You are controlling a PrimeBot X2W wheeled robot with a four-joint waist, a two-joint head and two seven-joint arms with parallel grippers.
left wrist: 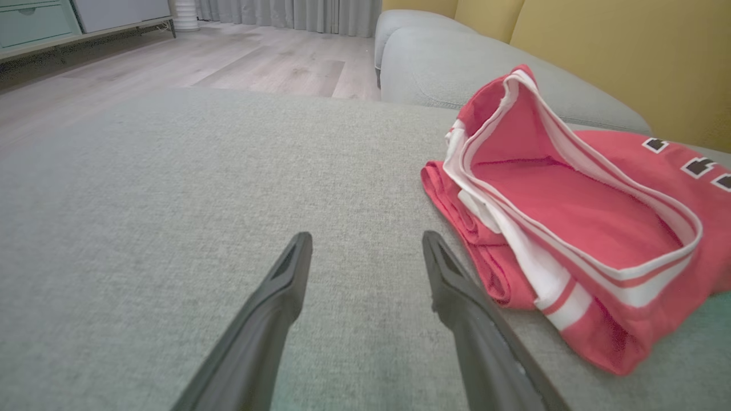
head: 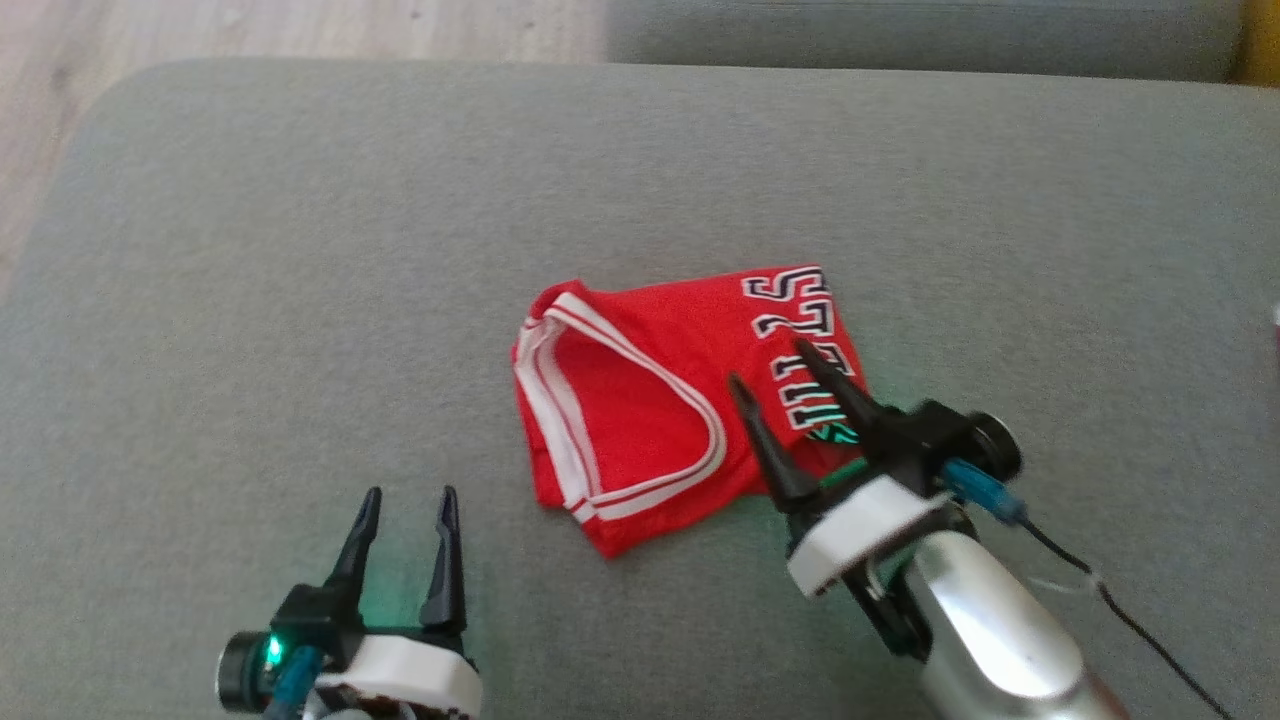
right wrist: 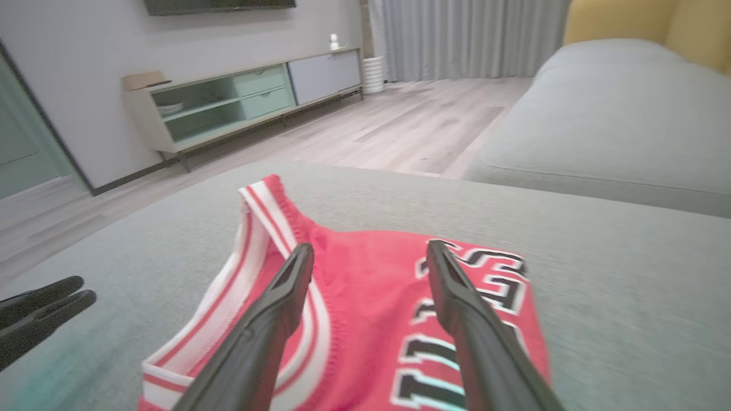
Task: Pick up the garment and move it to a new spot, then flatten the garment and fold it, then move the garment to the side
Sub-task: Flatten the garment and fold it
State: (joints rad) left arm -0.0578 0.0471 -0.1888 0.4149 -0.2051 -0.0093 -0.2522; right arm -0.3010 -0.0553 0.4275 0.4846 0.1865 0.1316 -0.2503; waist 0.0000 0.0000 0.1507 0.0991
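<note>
The garment [head: 640,410] is a red jersey with white trim and black-and-white lettering, lying folded in the middle of the grey cushion [head: 300,250]. My right gripper [head: 768,362] hovers open over the jersey's right part, its fingers above the lettering [right wrist: 457,319], nothing held. My left gripper [head: 408,495] stands open near the front left, apart from the garment [left wrist: 571,217], which lies to its right. In the right wrist view the garment [right wrist: 365,297] spreads beneath both fingers, and the left gripper's dark fingertips [right wrist: 40,314] show at the left edge.
Wooden floor [head: 200,30] lies beyond the cushion's far left corner. A second grey seat [right wrist: 617,131] with yellow backrests [left wrist: 628,51] stands behind. A low cabinet [right wrist: 240,103] lines the far wall. A black cable [head: 1130,620] trails from my right wrist.
</note>
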